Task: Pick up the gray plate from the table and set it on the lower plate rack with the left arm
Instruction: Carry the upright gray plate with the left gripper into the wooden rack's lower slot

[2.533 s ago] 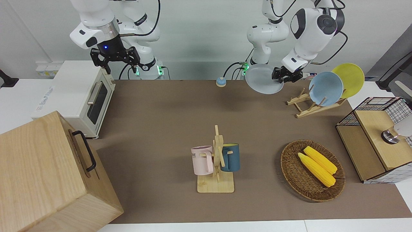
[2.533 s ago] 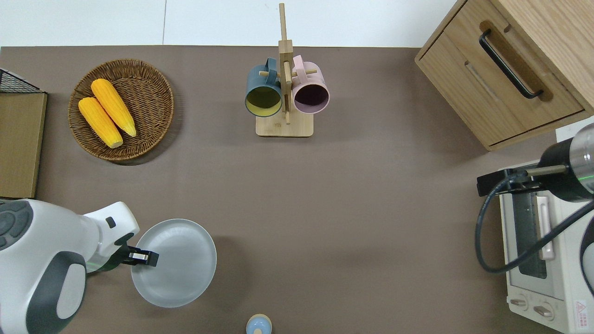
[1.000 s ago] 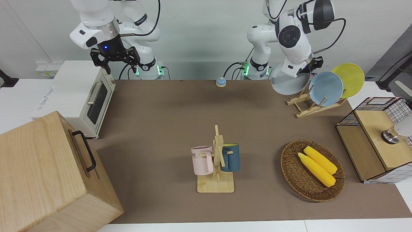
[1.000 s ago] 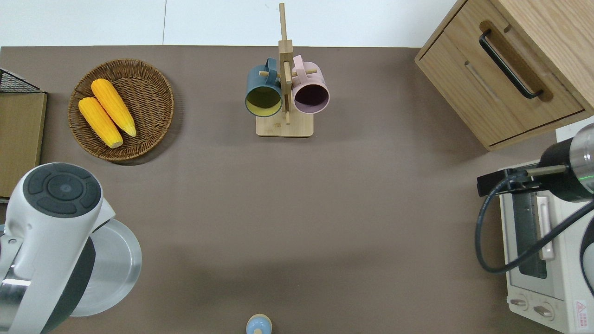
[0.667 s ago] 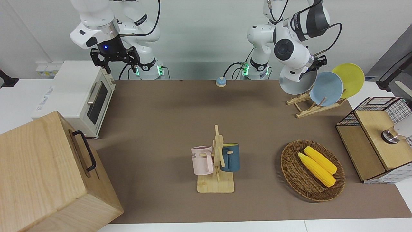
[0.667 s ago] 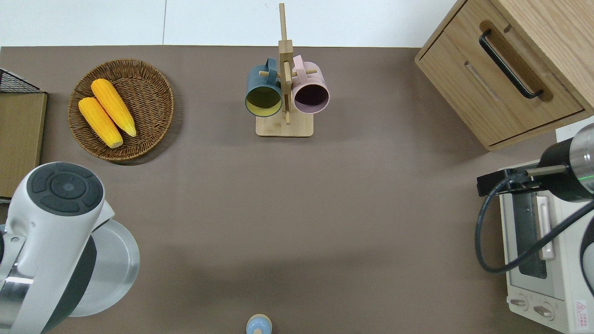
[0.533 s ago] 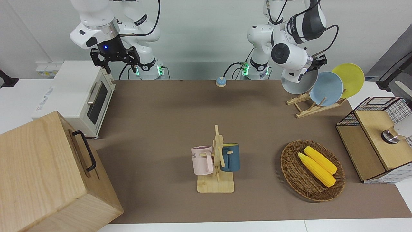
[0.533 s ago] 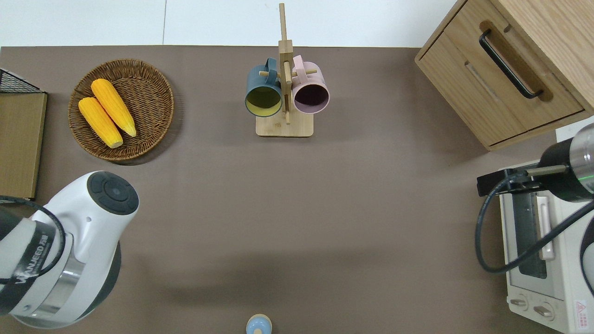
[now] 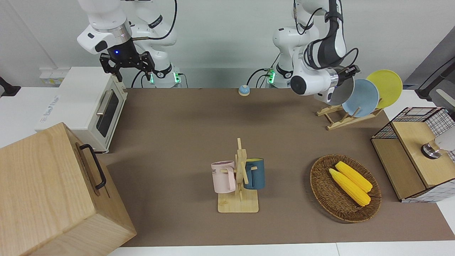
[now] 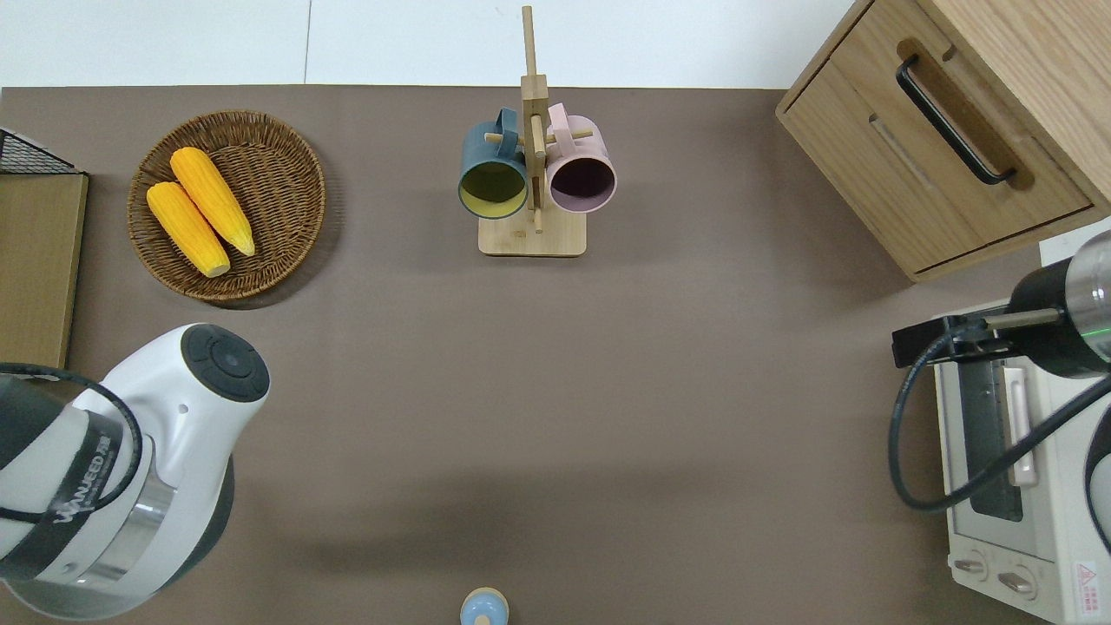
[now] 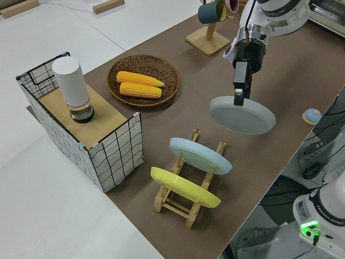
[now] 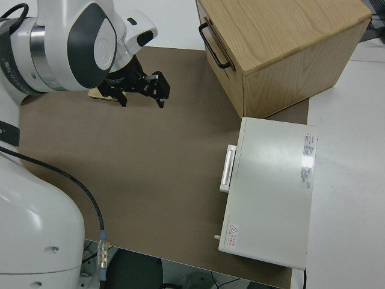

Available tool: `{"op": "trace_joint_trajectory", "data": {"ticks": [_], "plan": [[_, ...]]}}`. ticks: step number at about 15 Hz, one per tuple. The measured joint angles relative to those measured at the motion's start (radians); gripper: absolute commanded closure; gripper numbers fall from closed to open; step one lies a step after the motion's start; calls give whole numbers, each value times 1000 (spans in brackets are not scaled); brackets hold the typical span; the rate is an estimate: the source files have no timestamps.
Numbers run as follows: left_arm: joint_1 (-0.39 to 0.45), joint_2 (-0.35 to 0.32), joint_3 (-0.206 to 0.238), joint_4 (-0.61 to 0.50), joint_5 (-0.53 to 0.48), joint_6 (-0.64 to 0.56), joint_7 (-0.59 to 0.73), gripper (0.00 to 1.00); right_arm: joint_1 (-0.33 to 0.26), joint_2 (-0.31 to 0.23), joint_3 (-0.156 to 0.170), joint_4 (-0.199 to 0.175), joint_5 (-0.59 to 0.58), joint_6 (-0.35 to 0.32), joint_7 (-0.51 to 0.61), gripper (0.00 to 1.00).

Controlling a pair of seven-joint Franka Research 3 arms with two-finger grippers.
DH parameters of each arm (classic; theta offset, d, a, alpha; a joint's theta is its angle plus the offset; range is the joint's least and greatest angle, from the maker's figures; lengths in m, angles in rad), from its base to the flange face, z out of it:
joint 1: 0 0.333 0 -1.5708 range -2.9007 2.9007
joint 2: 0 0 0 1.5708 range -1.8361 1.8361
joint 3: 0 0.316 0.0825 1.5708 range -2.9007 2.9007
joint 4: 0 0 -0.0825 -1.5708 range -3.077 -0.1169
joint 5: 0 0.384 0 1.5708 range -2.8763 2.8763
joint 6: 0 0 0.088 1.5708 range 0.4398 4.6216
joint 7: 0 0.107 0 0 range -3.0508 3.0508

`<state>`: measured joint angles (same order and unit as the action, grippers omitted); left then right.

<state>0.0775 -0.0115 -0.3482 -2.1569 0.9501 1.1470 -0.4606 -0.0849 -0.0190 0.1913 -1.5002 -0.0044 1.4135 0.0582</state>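
Fingers point(image 11: 237, 100) pinch gray plate point(image 11: 243, 115) rim, clear above rack point(image 11: 190, 200), beside blue plate point(image 11: 200, 155)

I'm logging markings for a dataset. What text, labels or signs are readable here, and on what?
"FRANKA EMIKA": on an arm base, left side view.
Red warning triangle sticker on the toaster oven; its print is too small.
pink mug lettering: blurred.
left arm band lettering: not reliably readable.

table point(image 9: 170, 117) | on it: lower plate rack point(image 9: 337, 119), mug tree point(image 9: 239, 192), corn basket point(image 9: 330, 199), toaster oven point(image 9: 85, 103)
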Motion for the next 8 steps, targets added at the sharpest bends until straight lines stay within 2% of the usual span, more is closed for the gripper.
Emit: {"op": "trace_joint_trajectory", "data": {"ticks": [4,8], "plan": [[-14,103,-1,-1,29,-43,-117,1000,0,0,0,0,0,0,0,13],[-16,135,0,-1,64,-47,-146,1000,0,0,0,0,0,0,0,13]]}}
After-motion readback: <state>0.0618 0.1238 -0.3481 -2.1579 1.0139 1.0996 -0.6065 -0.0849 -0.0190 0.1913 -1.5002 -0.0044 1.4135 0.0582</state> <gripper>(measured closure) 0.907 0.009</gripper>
